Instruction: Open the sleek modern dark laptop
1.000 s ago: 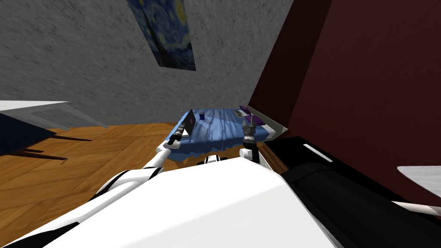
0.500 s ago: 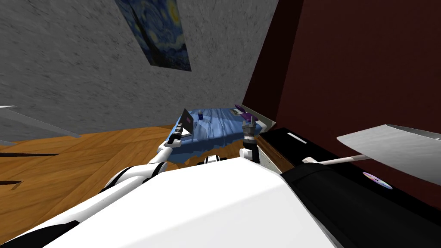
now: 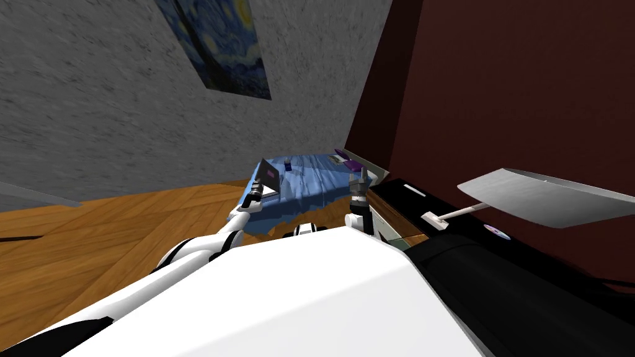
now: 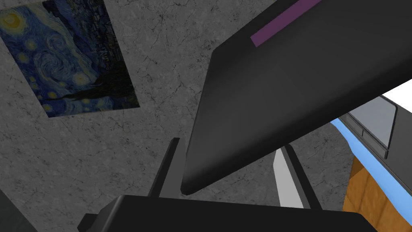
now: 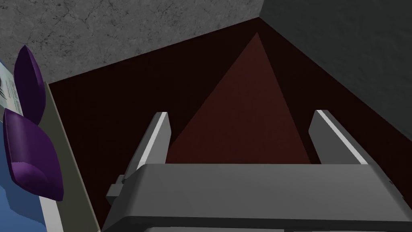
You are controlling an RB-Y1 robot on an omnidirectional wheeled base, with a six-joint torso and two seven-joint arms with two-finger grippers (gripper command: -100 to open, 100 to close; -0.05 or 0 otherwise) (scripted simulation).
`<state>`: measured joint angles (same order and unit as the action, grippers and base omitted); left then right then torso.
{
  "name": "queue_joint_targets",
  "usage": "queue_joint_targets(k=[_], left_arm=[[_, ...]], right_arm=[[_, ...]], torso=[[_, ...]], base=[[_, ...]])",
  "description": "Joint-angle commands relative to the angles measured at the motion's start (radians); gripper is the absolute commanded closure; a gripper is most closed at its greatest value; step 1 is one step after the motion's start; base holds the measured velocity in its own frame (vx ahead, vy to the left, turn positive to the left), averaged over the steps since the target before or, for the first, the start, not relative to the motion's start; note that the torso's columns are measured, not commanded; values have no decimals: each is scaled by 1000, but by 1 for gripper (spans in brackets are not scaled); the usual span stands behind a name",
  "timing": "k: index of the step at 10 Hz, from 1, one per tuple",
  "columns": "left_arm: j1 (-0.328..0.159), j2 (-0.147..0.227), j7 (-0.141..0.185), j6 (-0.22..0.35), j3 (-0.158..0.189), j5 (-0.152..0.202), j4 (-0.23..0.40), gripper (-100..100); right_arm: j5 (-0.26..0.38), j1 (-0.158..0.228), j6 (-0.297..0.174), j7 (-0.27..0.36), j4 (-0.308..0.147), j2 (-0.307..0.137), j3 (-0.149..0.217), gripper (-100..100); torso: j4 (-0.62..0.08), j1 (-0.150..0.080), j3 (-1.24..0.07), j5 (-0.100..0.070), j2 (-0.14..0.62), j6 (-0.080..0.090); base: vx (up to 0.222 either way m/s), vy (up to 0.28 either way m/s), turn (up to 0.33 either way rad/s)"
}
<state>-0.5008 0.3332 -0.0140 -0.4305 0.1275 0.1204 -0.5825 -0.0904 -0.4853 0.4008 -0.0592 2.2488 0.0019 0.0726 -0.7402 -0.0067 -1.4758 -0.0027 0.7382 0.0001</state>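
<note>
The dark laptop (image 3: 268,176) sits on the left part of the blue bed (image 3: 316,183), its lid raised at a steep angle. In the left wrist view the lid (image 4: 289,88) carries a purple strip, and its near corner lies between the fingers of my left gripper (image 4: 231,143), which stand open around it. The laptop's grey base (image 4: 376,123) rests on the bed's edge beyond. In the head view my left gripper (image 3: 256,185) is at the lid's lower edge. My right gripper (image 5: 241,113) is open and holds nothing, raised over the bed's right side (image 3: 356,181).
Purple pillows (image 3: 348,163) lie at the bed's far right, a small blue object (image 3: 288,165) behind the laptop. Black furniture (image 3: 496,273) with a grey lamp (image 3: 546,195) stands close on my right. A wooden floor (image 3: 93,248) spreads left, under a painting (image 3: 217,49) on the grey wall.
My head view has swung, bringing the lamp in at the right. The laptop lid stands more upright than a second ago, with my left gripper still at its edge. The right arm has held still.
</note>
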Motion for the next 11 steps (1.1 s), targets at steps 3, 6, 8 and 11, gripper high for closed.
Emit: queue_joint_targets(k=[3,6,8,11], left_arm=[[55,-71,-48,-31,-81,133,-66,100],[74,-95,-64,-41,-108,200,-88,100],[92,-118,-80,-51,-135,250,-110,100],[129,-165,-112,-72,-189,338,-154,100]], right_arm=[[0,0,0,0,0,0,0,0],[0,0,0,0,0,0,0,0],[0,0,0,0,0,0,0,0],[0,0,0,0,0,0,0,0]], torso=[[2,8,-1,3,-1,1],[1,6,1,2,1,1],[0,7,1,2,2,0],[-1,6,2,2,3,0]], base=[[45,132,51],[22,83,36],[38,98,38],[32,105,48]])
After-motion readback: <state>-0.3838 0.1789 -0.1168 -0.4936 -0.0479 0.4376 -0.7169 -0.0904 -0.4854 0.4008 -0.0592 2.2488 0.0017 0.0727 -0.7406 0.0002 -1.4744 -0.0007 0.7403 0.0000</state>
